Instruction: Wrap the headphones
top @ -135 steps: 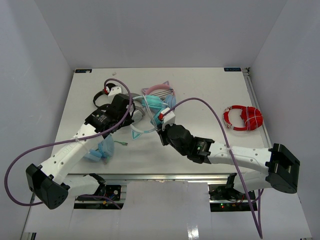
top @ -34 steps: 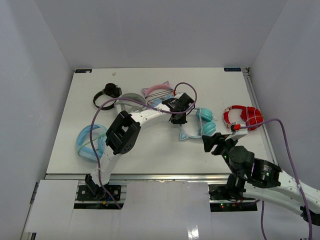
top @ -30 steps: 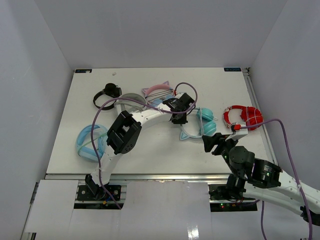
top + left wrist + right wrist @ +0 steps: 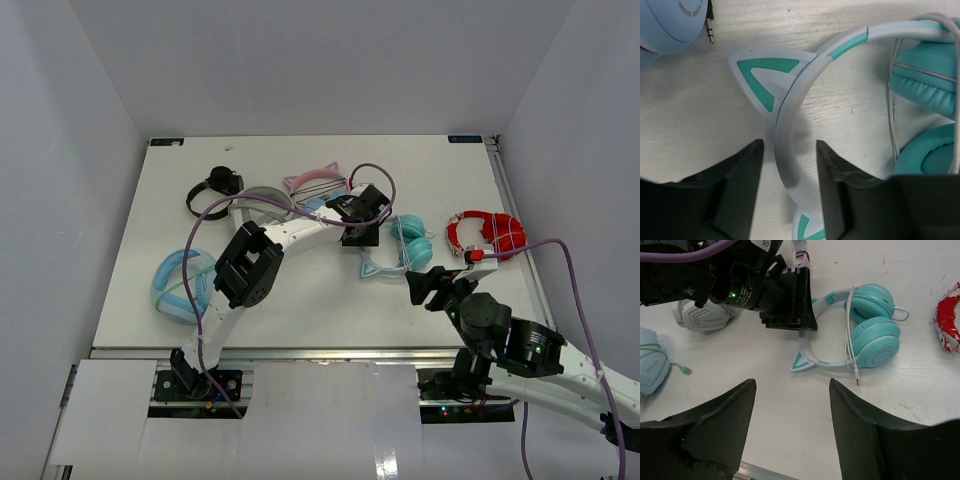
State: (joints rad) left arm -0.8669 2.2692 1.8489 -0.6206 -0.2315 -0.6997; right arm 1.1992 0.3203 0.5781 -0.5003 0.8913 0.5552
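Observation:
The headphones (image 4: 405, 245) lie flat on the table right of centre, turquoise cups side by side (image 4: 872, 335), white headband with teal cat ears (image 4: 765, 82). The thin white cable (image 4: 850, 325) runs across the cups, its plug (image 4: 856, 381) lying loose on the table. My left gripper (image 4: 790, 145) is open and straddles the headband (image 4: 790, 165), with table showing on both sides of the band. My right gripper (image 4: 791, 385) hovers open and empty nearer the front edge, short of the headphones; it also shows from above (image 4: 424, 288).
A pink cat-ear pair (image 4: 315, 180), a black pair (image 4: 212, 187) and a grey-white pair (image 4: 262, 200) sit at the back left. A light-blue pair (image 4: 180, 285) lies front left. A red bundle (image 4: 487, 235) lies at the right. Another blue cup (image 4: 675, 20) lies close by.
My left gripper's jaws have parted and let go of the headband, which now rests on the table. The right arm has hardly moved.

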